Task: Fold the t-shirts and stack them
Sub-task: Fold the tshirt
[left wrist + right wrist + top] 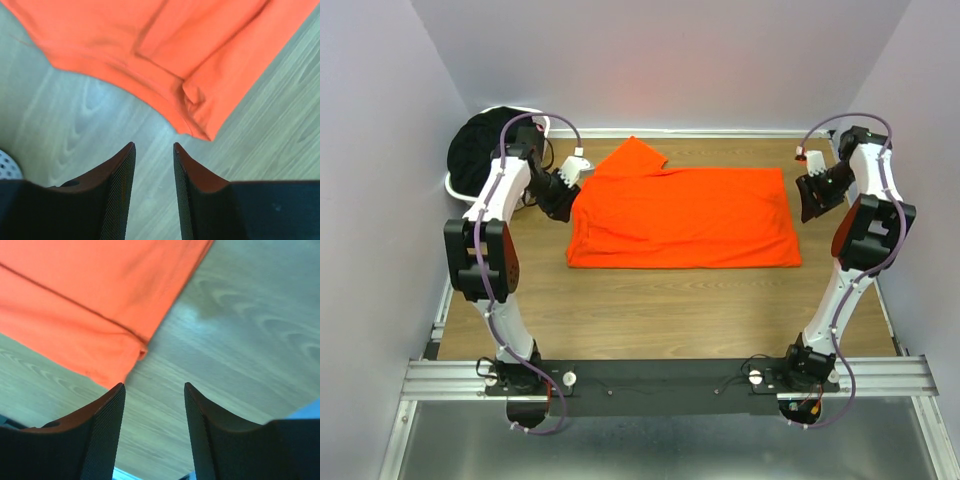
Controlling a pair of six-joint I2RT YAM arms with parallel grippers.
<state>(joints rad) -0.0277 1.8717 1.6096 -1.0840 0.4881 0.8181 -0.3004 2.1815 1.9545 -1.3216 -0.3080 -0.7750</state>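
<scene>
At the far left corner stands a white laundry basket (453, 185), heaped with black cloth (480, 150); individual garments in it cannot be told apart. Just to its right the left gripper (558, 198) hangs low over the wooden table (660, 310), beside the left edge of the orange t-shirt (685, 215). In the left wrist view this gripper (154, 150) has its jaws parted by a narrow gap with nothing between them. A neck-end corner of the orange t-shirt (150, 45) lies just ahead of the tips, not touching. The shirt lies flat across the middle of the table toward the far side, doubled into a long rectangle – one sleeve juts out at its far left corner. Some shallow creases show; the edges are fairly even. To the right of the shirt, near its right edge, the right gripper (812, 205) is held above the table. The right wrist view shows this gripper (154, 390) with jaws parted wider – empty, bare wood between them, the shirt's hemmed corner (75, 305) close ahead of the left finger.
</scene>
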